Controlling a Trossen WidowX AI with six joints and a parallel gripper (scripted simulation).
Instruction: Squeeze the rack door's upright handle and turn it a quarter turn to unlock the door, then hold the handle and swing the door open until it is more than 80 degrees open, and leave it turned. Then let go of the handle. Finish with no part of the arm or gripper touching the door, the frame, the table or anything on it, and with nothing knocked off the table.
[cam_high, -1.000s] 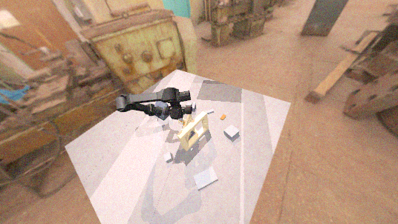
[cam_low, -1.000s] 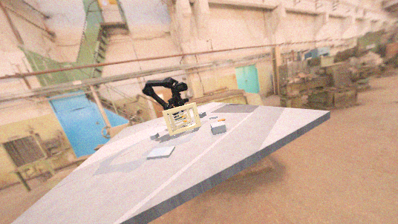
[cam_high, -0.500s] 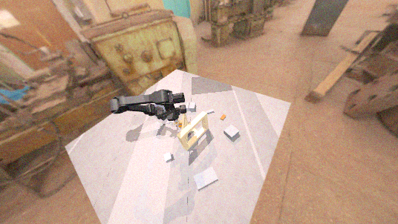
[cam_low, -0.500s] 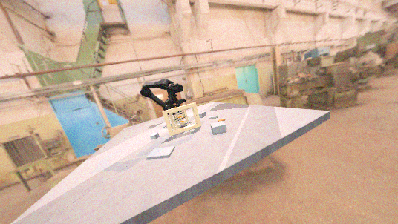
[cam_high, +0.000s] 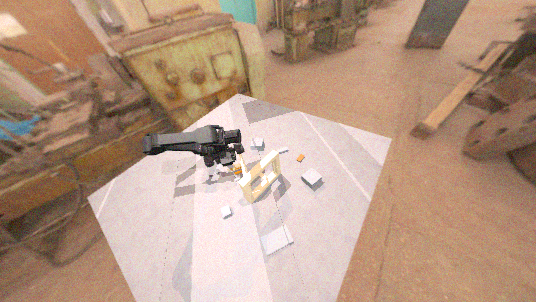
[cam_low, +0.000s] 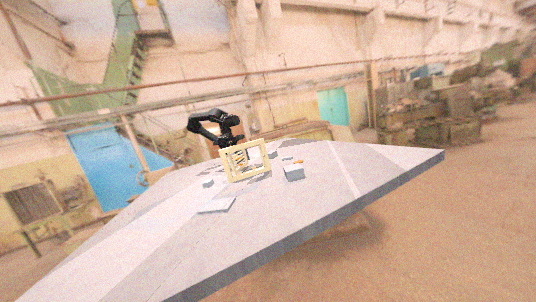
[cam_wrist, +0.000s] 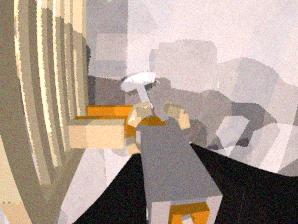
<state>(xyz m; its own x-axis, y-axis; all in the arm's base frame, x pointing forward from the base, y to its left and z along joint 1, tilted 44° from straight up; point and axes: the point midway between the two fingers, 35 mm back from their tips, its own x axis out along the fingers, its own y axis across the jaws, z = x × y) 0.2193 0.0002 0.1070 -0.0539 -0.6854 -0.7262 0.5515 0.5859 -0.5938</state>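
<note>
The pale yellow rack frame (cam_high: 270, 159) (cam_low: 266, 155) stands upright on the table. The slatted door (cam_high: 243, 164) (cam_low: 239, 160) is swung well out of it toward the arm's side, seen nearly edge-on in the exterior view; its exact angle cannot be told. Its slats (cam_wrist: 44, 100) run along the left of the wrist view. My gripper (cam_wrist: 164, 155) (cam_high: 237, 164) is shut on the handle (cam_wrist: 152, 121), of which an orange part shows between the tan fingertips. The rest of the handle is largely hidden, and its turn is hard to read.
A grey block (cam_high: 312, 177) (cam_low: 294, 172) and a small orange piece (cam_high: 300, 157) (cam_low: 298, 161) lie on the frame's far side from the arm. A smaller block (cam_high: 257, 143) lies behind the frame. A small white block (cam_high: 226, 211) and a flat plate (cam_high: 277, 241) (cam_low: 216, 205) lie nearer the front.
</note>
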